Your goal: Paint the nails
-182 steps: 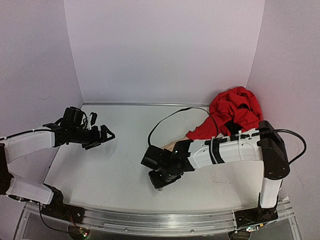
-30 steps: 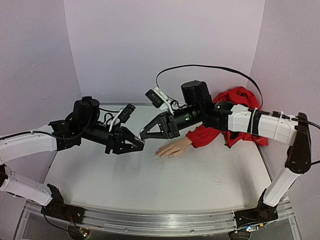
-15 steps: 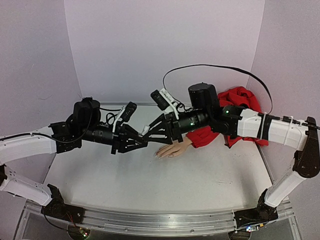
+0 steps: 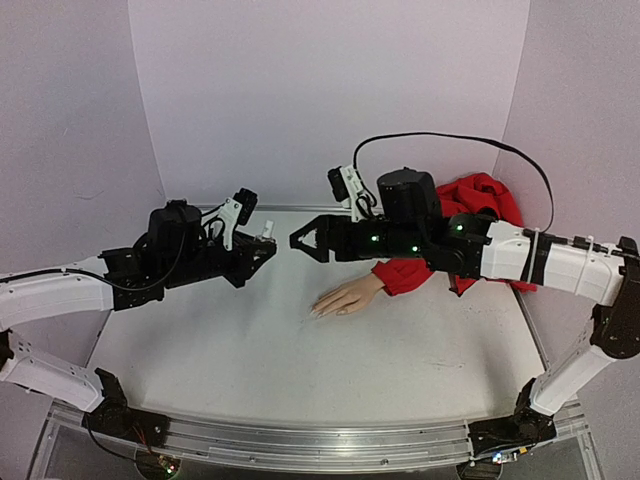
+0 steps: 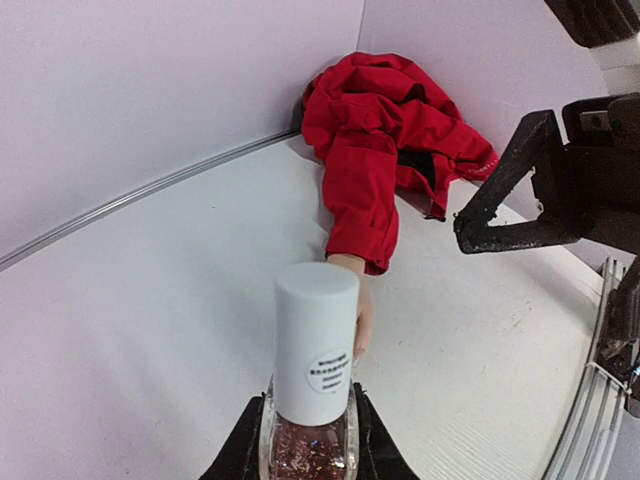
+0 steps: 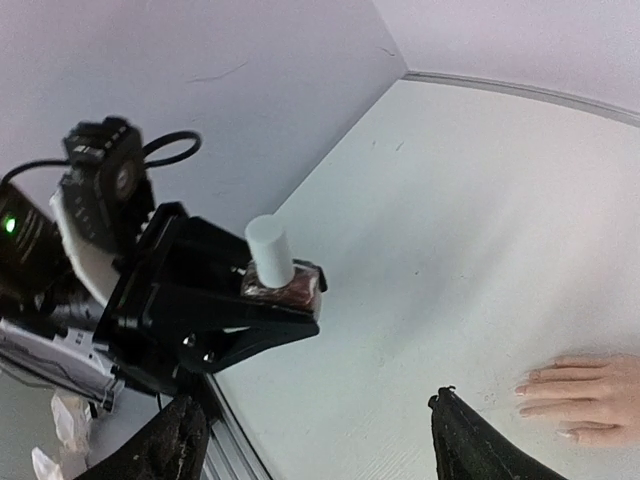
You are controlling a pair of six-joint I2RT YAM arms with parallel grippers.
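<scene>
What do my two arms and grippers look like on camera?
White shells with black joints on the left arm and right arm. Black, angular fingers on the left gripper and right gripper. A black cable loops above the right arm; green lights dot its wrist.

White-capped bottle (image 5: 315, 375) — glittery reddish polish (image 5: 302, 452) inside.

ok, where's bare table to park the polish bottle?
Widest bare patch: the near strip of table between the mannequin hand and the front rail. Also the left side, below the left end effector holding the bottle. Crowded: far right corner, with red sleeve and the right arm.
</scene>
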